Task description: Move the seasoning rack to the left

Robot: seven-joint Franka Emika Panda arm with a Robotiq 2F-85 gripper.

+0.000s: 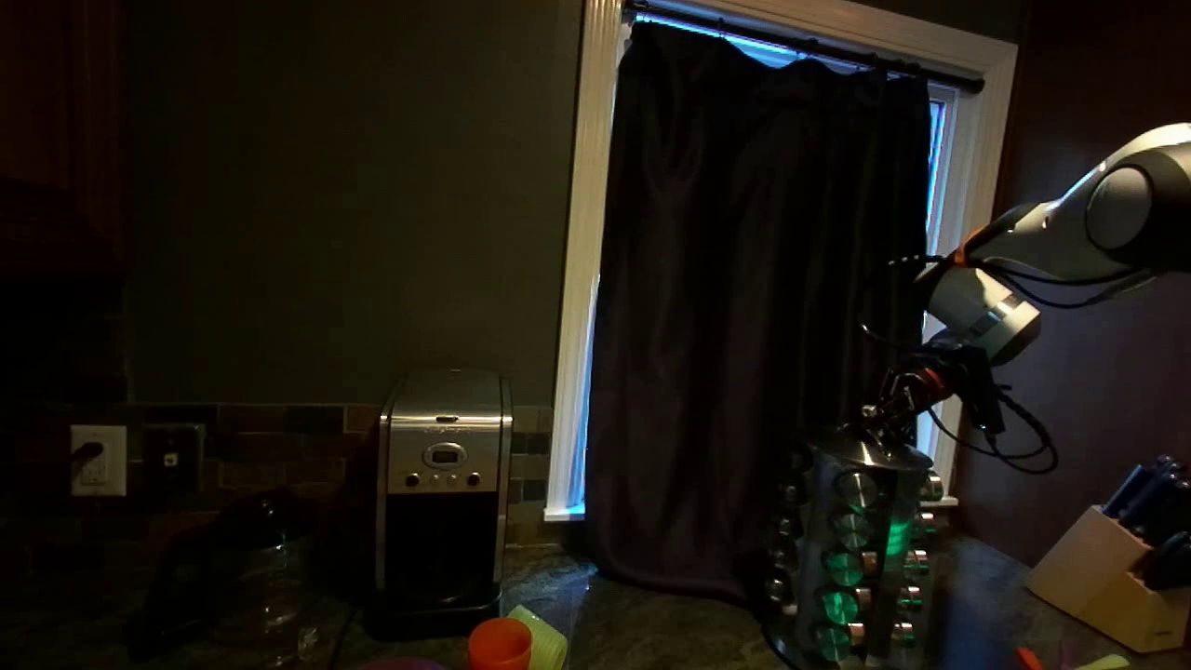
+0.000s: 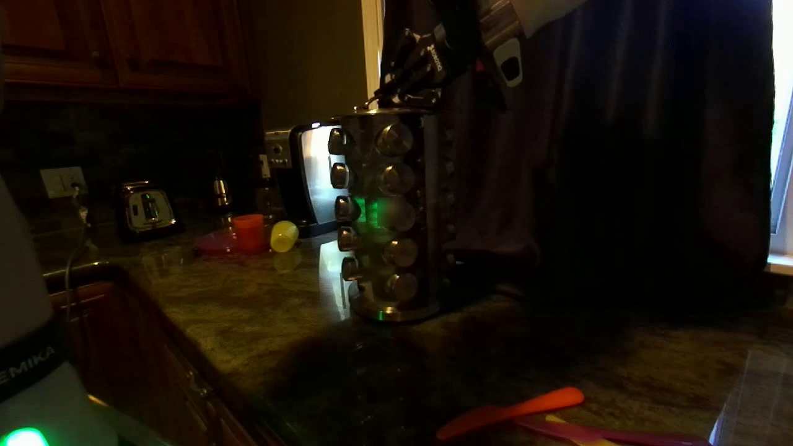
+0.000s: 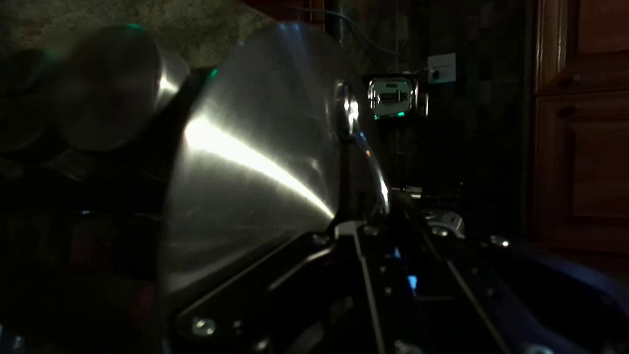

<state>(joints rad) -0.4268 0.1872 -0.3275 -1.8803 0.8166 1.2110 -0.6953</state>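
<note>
The seasoning rack (image 1: 865, 549) stands upright on the counter, a round tower of small jars with greenish glints and a metal top. It also shows in an exterior view (image 2: 396, 179). In the wrist view its shiny top (image 3: 255, 113) fills the left half, with a thin curved metal handle (image 3: 376, 167) on it. My gripper (image 3: 381, 219) is at the top of the rack, its fingers close together with the handle between them. The gripper also shows at the rack's top in both exterior views (image 1: 873, 419) (image 2: 387, 99). The exact finger contact is dark.
A silver-and-black coffee maker (image 1: 447, 484) stands by the wall. Orange (image 2: 249, 234) and yellow (image 2: 284, 236) cups and a toaster (image 2: 147, 210) are on the counter. A knife block (image 1: 1107, 577), curtain (image 1: 744, 307) and coloured utensils (image 2: 514, 414) are also near.
</note>
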